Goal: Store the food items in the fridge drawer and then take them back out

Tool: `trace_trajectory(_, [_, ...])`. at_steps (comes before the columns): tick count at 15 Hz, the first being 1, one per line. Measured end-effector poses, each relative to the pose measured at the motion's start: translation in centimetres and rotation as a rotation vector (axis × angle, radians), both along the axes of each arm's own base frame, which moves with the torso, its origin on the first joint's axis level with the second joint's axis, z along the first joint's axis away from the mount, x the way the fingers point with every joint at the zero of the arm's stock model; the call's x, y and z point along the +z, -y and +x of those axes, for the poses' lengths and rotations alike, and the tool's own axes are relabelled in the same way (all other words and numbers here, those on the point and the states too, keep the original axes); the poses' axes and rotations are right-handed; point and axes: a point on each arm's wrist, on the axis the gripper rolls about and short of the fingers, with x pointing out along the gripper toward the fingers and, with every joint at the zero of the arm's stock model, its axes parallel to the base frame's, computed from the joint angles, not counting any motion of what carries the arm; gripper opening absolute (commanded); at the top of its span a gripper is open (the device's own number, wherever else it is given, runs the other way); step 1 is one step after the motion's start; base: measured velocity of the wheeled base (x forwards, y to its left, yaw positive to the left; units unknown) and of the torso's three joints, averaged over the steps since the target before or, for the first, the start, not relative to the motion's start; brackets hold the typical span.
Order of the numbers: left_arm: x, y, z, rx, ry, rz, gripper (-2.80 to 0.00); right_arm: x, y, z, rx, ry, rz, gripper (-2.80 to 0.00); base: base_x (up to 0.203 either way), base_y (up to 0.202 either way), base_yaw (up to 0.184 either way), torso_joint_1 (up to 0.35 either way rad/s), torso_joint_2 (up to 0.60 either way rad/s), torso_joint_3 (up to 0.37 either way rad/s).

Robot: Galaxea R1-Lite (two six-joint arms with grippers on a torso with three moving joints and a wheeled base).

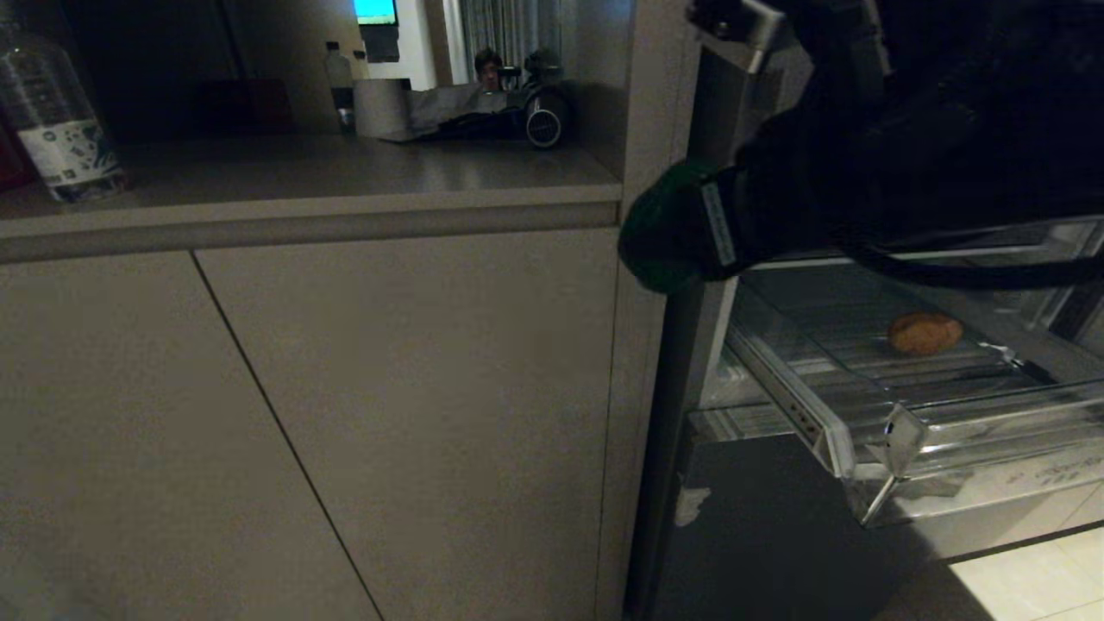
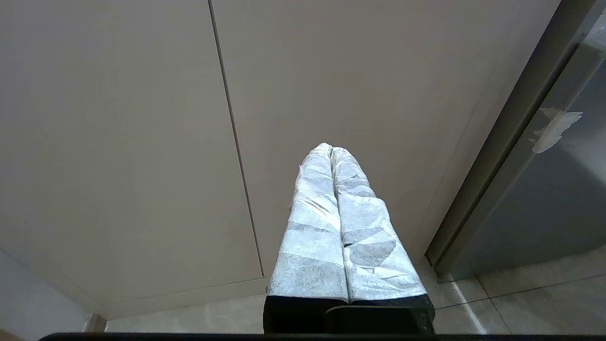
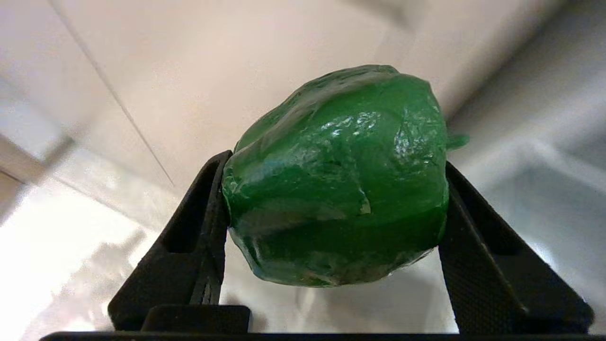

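My right gripper (image 1: 683,226) is shut on the dark green pepper (image 1: 660,235) and holds it in the air just left of the open fridge, above the drawer's left end. In the right wrist view the glossy pepper (image 3: 341,180) fills the span between the two black fingers (image 3: 208,222) of the right gripper (image 3: 334,163). The brown potato (image 1: 925,333) lies inside the clear fridge drawer (image 1: 992,431), which is pulled out. My left gripper (image 2: 331,152), wrapped in white tape, is shut and empty, parked low in front of the cabinet doors.
A beige counter (image 1: 345,172) with cabinet doors (image 1: 388,414) below stands left of the fridge. A clear water bottle (image 1: 56,121) stands at the counter's far left. The grey lower fridge door (image 1: 759,517) is under the drawer. A person (image 1: 489,69) is far behind.
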Motion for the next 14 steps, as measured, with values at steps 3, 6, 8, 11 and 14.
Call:
trace_trajectory(3, [0.0,0.0,0.0,0.0,0.0,0.0,-2.8,0.1,-4.1,1.7,0.073,0.127,0.098,-2.8,0.0,0.0,0.0,0.0,0.0,0.0])
trace_trajectory(6, [0.0,0.0,0.0,0.0,0.0,0.0,-2.8,0.0,-6.6,3.2,0.09,0.257,0.218,-2.8,0.0,0.0,0.0,0.0,0.0,0.0])
trace_trajectory(8, [0.0,0.0,0.0,0.0,0.0,0.0,-2.8,0.1,-7.6,4.0,0.086,0.34,0.285,-2.8,0.0,0.0,0.0,0.0,0.0,0.0])
trace_trajectory(11, [0.0,0.0,0.0,0.0,0.0,0.0,-2.8,-0.3,-8.1,4.4,0.084,0.374,0.283,-2.8,0.0,0.0,0.0,0.0,0.0,0.0])
trace_trajectory(14, [0.0,0.0,0.0,-0.001,0.0,0.0,-2.8,0.1,-7.5,4.1,0.087,0.409,0.242,-2.8,0.0,0.0,0.0,0.0,0.0,0.0])
